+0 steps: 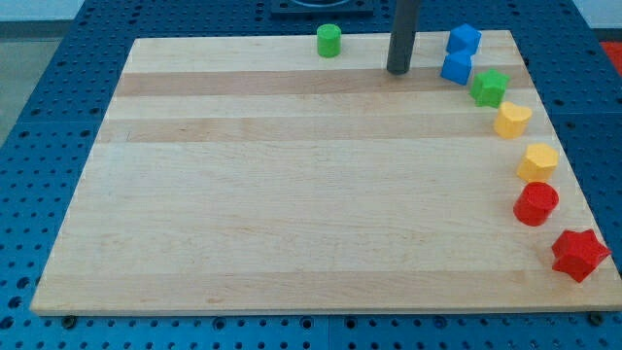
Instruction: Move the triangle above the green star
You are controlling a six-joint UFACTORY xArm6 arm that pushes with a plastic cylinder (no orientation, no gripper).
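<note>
My tip (397,71) rests on the board near the view's top, right of centre. A blue block (457,67), possibly the triangle, lies about 60 px to the tip's right. A second blue block (465,40), cube-like, sits just above it and touches or nearly touches it. The green star (489,87) lies right below the lower blue block, close to it, near the board's right edge. The tip touches no block.
A green cylinder (328,41) stands at the top edge, left of the tip. Down the right edge lie a yellow heart (512,120), a yellow hexagon (536,161), a red cylinder (535,204) and a red star (579,255). The wooden board (292,194) sits on a blue pegboard.
</note>
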